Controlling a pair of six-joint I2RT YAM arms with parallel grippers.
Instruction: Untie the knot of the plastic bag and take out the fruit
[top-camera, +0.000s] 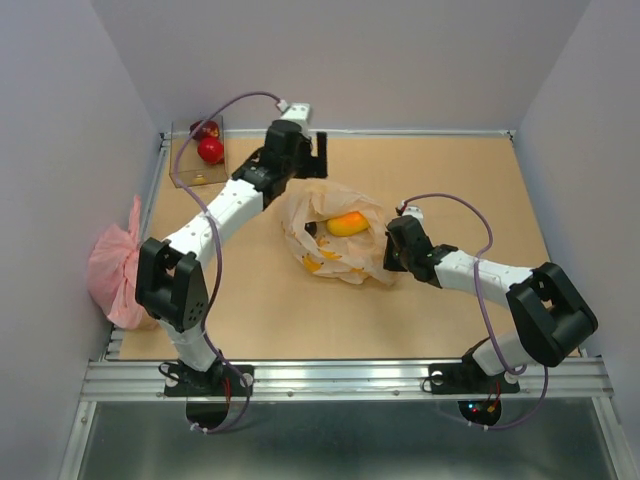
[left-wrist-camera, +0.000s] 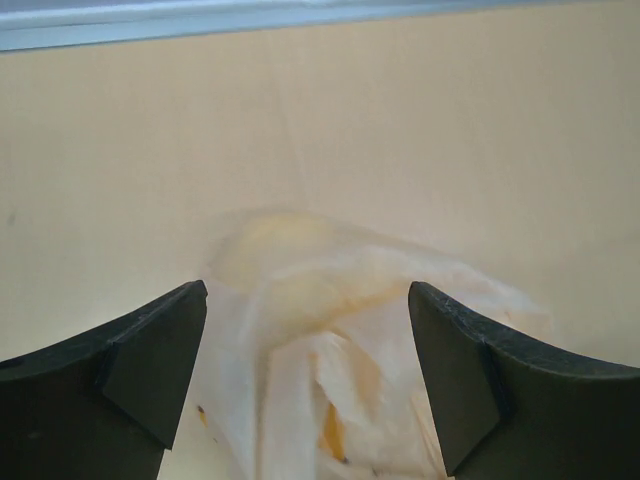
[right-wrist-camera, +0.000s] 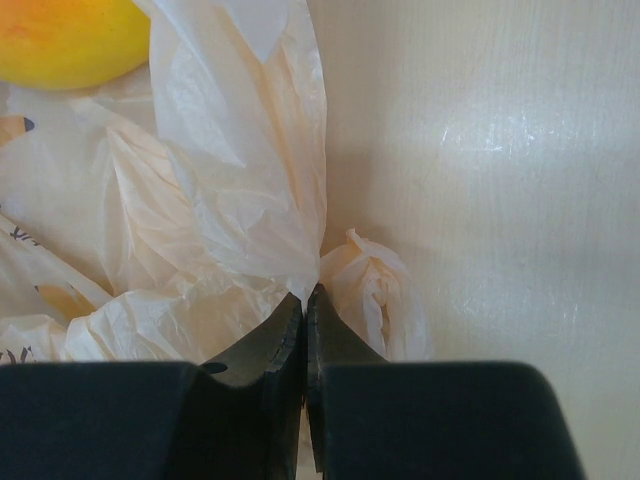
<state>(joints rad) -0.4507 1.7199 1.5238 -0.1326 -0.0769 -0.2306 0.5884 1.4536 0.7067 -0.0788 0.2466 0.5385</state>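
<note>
Right pincer (right-wrist-camera: 306, 298) is closed, its black tips pressed together on a fold of the bag (right-wrist-camera: 230, 190). Only its wrist view shows this pinch. From above, the arm covers the contact and the pincer just meets the bag at the bag's 3 o'clock edge. The same close view shows a small crumpled lobe of film right beside the tips at 1 o'clock and an orange fruit (right-wrist-camera: 65, 40) at 11 o'clock, lying uncovered past the film.

Left pincer (left-wrist-camera: 307, 300) is spread wide and holds nothing. Its wrist view looks down between the fingers (left-wrist-camera: 150, 360) onto pale film with bare surface (left-wrist-camera: 450, 130) beyond. The top view places it at the bag's 12 o'clock edge, but it is well above the film, not touching it.

Only the top view takes in the rest. The bag lies crumpled mid-surface, with the orange fruit in its middle and yellow print (top-camera: 318, 265) at its 7 o'clock side. A clear box (top-camera: 180, 165) in the 10 o'clock corner holds red fruit (top-camera: 210, 150), partly behind the left arm's cable. A pink bag (top-camera: 115, 270) hangs off the surface edge at 9 o'clock.
</note>
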